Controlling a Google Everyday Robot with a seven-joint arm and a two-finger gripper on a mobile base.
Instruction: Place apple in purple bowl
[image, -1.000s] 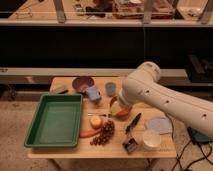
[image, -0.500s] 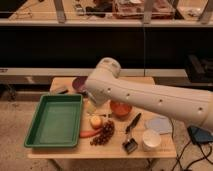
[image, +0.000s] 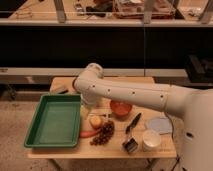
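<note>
Centring on the apple (image: 95, 121), near the counter (image: 107, 149) front, matters most: the gripper (image: 85, 112) hangs just beside it, jaws wide and empty. Farther back, the arm hides the purple bowl.

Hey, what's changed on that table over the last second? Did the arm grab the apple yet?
The arm swung across the table toward the green tray, now hiding the purple bowl at the back. The gripper came down between the tray and the apple, open, with nothing taken hold of. The apple, carrot, grapes, orange bowl and tray stayed put.
</note>
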